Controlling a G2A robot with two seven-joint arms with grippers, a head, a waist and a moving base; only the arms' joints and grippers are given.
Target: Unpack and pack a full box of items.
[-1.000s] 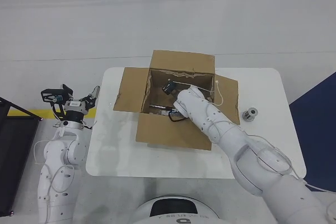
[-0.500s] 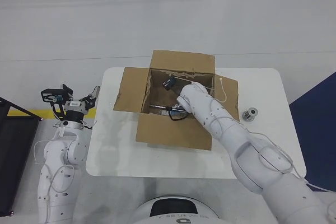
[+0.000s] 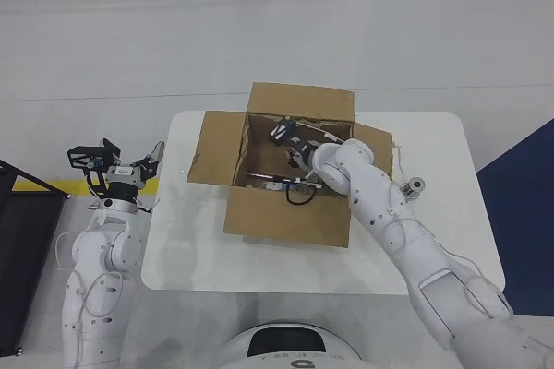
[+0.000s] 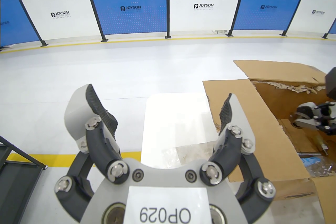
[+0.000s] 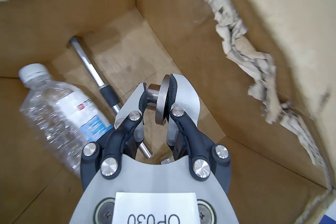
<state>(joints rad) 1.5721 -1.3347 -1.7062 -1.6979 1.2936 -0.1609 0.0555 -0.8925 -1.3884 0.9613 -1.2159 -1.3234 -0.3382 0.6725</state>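
An open cardboard box (image 3: 282, 221) stands in the middle of the white table (image 3: 194, 258). My right gripper (image 5: 158, 100) is inside the box, shut on a small metal flanged disc (image 5: 162, 104); in the top view that gripper (image 3: 284, 132) hangs over the middle of the box opening. On the box floor lie a clear water bottle (image 5: 59, 117) and a metal rod with a black grip (image 5: 97, 78). My left gripper (image 4: 160, 109) is open and holds nothing, off the table's left edge (image 3: 152, 157).
A metal spool (image 3: 411, 188) lies on the table to the right of the box. The box flaps (image 3: 212, 148) are folded outward, with torn paper tape (image 5: 236, 43) along the rim. A dark rack (image 3: 5, 249) stands left of the table.
My right arm has swung rightward and its gripper has shifted toward the far side of the box. The left arm has not moved.
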